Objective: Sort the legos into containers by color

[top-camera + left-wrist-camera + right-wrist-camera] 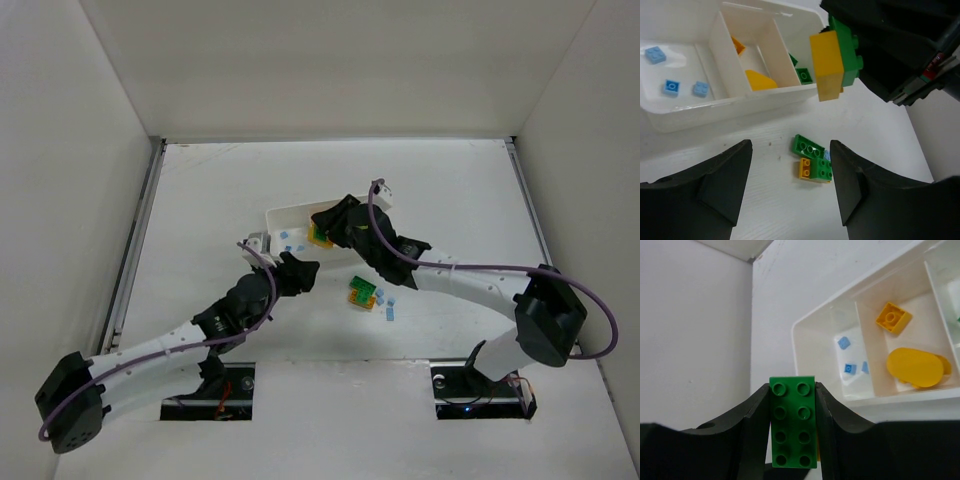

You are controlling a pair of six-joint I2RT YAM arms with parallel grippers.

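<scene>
The white tray has three compartments. In the left wrist view the left one holds three pale blue legos, the middle one yellow pieces, the right one a green lego. My right gripper is shut on a green two-by-four lego with a yellow lego stuck under it, held above the tray's middle. My left gripper is open and empty, just in front of the tray, left of a loose cluster of green and yellow legos.
The loose cluster lies on the table right of my left gripper, with small pale blue legos beside it. The right wrist view shows the tray with blue legos and a yellow oval piece. White walls enclose the table.
</scene>
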